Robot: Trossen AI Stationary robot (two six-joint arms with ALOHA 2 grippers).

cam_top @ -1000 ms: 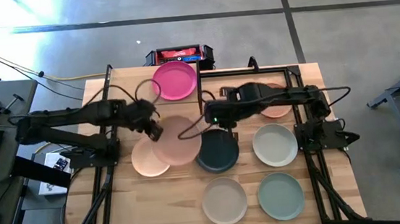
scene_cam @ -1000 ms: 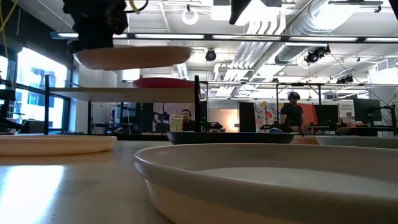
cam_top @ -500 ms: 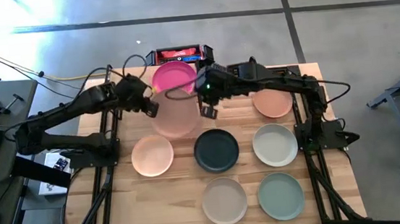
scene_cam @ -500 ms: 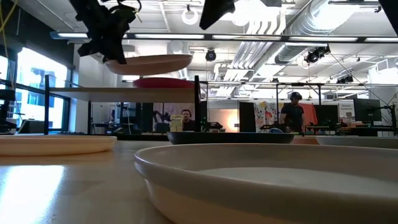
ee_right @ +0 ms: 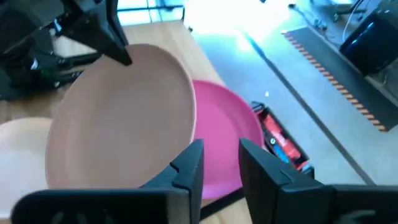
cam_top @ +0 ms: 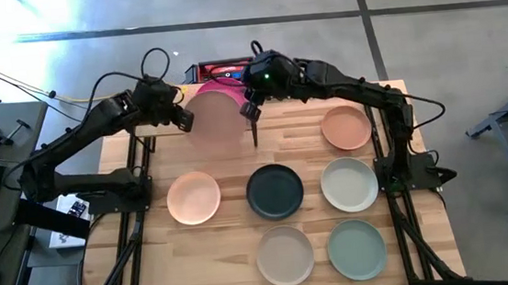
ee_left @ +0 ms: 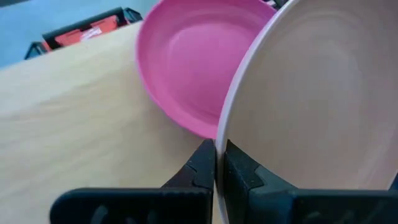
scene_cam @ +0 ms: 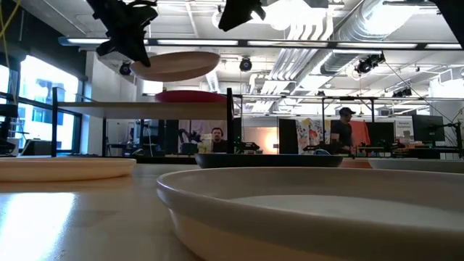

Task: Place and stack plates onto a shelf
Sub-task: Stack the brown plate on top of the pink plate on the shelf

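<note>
My left gripper [cam_top: 185, 119] is shut on the salmon plate [cam_top: 220, 125], which hangs in the air over the pink plate [cam_top: 215, 90]. The pink plate rests on the raised shelf [scene_cam: 109, 106] at the table's far side. In the low view the salmon plate [scene_cam: 177, 65] floats a little above the pink plate [scene_cam: 192, 96]. My right gripper [cam_top: 251, 113] is open at the salmon plate's right rim; its wrist view shows the pink plate [ee_right: 227, 143] through the gap. My left gripper pinches the salmon plate's left rim [ee_left: 227, 118] between its two fingers, coming slantwise down from the table's left. The plate is lifted clear and nearly level, with its free side slightly higher. My right gripper stands beside the plate's right rim [ee_right: 191, 118]; I cannot tell whether a finger touches it.
Six plates lie on the table: peach [cam_top: 193, 198], charcoal [cam_top: 275, 190], off-white [cam_top: 349, 184], orange [cam_top: 346, 127], beige [cam_top: 285, 255], sage green [cam_top: 356, 249]. The shelf's dark upright posts [scene_cam: 230, 119] stand beside the pink plate. People show in the room behind.
Both arms have moved up and toward the table's far edge. The salmon plate, carried by its left rim, has travelled from above the table's middle to over the shelf and the pink plate, and it has risen. My right gripper has kept beside its right rim.
</note>
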